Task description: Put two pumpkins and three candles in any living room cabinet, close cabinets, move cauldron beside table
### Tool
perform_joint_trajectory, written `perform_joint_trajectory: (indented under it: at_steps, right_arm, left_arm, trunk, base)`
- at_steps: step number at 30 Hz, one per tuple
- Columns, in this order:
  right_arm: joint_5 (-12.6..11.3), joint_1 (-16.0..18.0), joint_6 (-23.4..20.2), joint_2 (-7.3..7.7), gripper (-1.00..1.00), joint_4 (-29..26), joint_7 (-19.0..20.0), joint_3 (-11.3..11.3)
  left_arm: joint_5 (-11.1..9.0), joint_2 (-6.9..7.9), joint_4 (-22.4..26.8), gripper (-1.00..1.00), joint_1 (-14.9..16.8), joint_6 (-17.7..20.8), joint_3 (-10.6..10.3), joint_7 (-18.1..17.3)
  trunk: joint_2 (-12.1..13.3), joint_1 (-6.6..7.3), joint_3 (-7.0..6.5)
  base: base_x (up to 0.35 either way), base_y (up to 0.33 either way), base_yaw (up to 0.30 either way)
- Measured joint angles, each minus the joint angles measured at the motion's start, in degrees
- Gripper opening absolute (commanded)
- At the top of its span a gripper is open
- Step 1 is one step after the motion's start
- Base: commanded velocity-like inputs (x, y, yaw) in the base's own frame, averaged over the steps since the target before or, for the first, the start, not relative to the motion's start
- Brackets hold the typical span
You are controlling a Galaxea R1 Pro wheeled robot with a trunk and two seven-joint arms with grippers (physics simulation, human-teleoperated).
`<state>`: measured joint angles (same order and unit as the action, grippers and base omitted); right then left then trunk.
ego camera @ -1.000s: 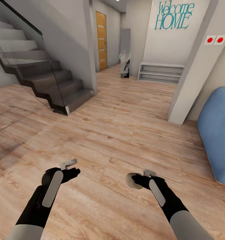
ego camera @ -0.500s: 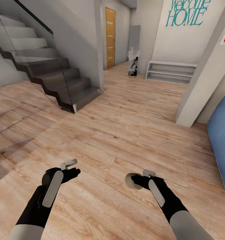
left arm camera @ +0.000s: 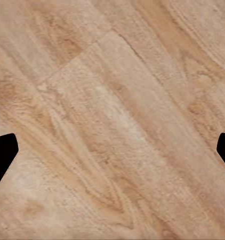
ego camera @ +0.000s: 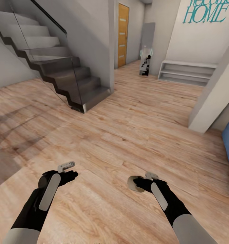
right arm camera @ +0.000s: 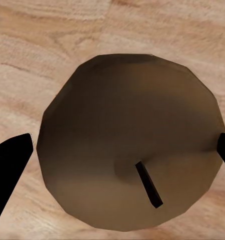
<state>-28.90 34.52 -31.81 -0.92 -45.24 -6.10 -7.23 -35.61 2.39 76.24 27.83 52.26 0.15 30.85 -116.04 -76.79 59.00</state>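
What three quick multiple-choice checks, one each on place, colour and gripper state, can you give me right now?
1. The staircase stands where in the head view? A upper left; B lower right; C centre bottom.
2. The far door is: A blue; B orange-brown; C black.
3. The right gripper is: A open and empty; B shut on a candle; C folded away.

Answers: 1 A, steps rise at upper left. 2 B, orange-brown panel down the hallway. 3 B, the wrist view shows fingers flanking a round wicked candle.
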Motion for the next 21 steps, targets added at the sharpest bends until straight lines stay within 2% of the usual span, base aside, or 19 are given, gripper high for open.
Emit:
perform_joint_trajectory:
  at_steps: [8,13,17,21]
  right_arm:
    - [0.03,0.0,-0.05,-0.12,-1.0,-0.01,-0.02,0.0]
    - [0.08,0.08,-0.2,-0.16,-1.0,-0.02,-0.02,0.0]
    - [0.02,0.08,-0.19,-0.23,-1.0,-0.02,-0.02,0.0]
    - [-0.02,0.08,-0.15,-0.65,-1.0,-0.02,-0.02,0.0]
  left_arm:
    - [0.06,0.14,-0.25,1.0,0.0,0.0,0.25,0.04]
    - [0.31,0.33,-3.33,1.0,0.07,0.01,3.54,0.08]
    - [0.17,3.15,-6.9,1.0,0.09,-0.02,5.13,0.04]
    - [0.02,3.92,-8.0,1.0,0.14,-0.02,5.35,0.0]
  trunk:
    - [3.21,1.76,-1.12]
    - [5.21,2.86,-1.91]
    - [6.82,3.73,-2.55]
    - [8.42,4.61,-3.25]
  base:
    - [0.0,0.0,0.258]
    - [0.0,0.0,0.279]
    - [0.0,0.0,0.281]
    - [0.0,0.0,0.282]
